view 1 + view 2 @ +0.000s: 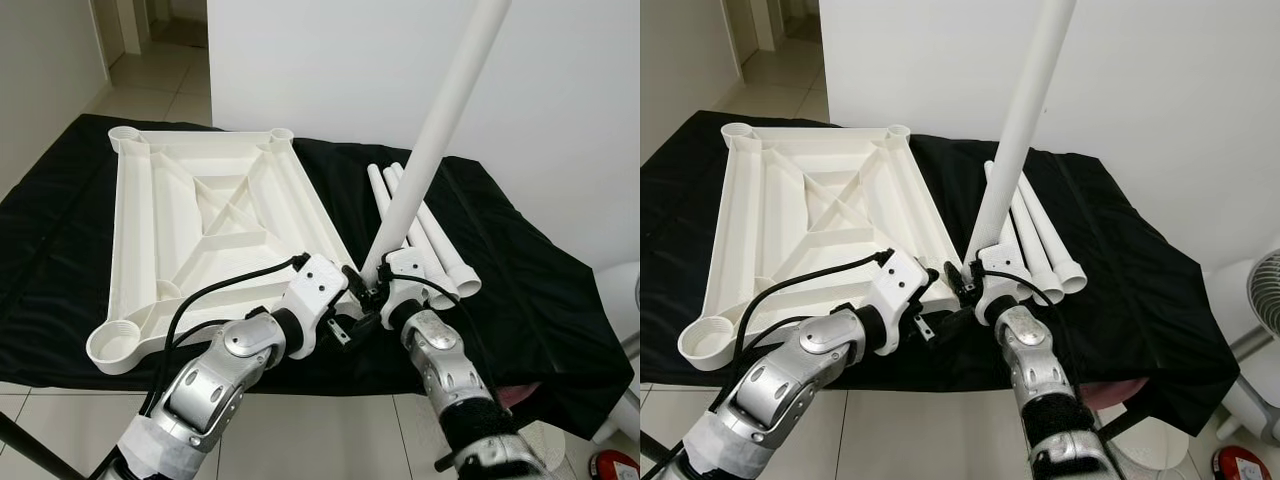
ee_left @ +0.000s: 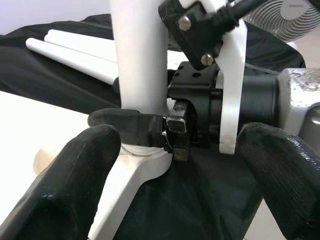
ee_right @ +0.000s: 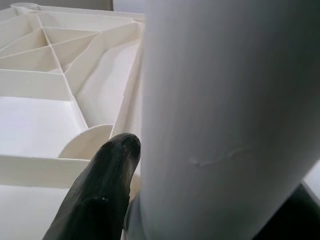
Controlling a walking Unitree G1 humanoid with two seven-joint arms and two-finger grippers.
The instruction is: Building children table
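Right claw [image 1: 372, 292] grips upright leg [image 1: 430, 150] beside spare legs [image 1: 440, 245], tabletop [image 1: 200, 230]

- The tabletop [image 1: 210, 215], lying underside up, is plain white with ribs of the same white.
- The table leg [image 1: 430, 150] standing tilted at its 5 o'clock corner is white, unpatterned.
- The spare legs [image 1: 440, 245] lying at 3 o'clock of the tabletop are white too.
- The cloth [image 1: 520, 290] beneath everything is solid black.
- The right gripper [image 1: 372, 290] has black fingers [image 3: 100, 200] and a white mount; its arm is silver.
- The left gripper [image 1: 352, 322] has black fingers [image 2: 65, 185], a white mount, black cables and a silver arm.
- The wall [image 1: 560, 100] is white.
- The floor [image 1: 160, 80] has pale beige tiles.
- A fan [image 1: 1258, 300] at 4 o'clock is white.
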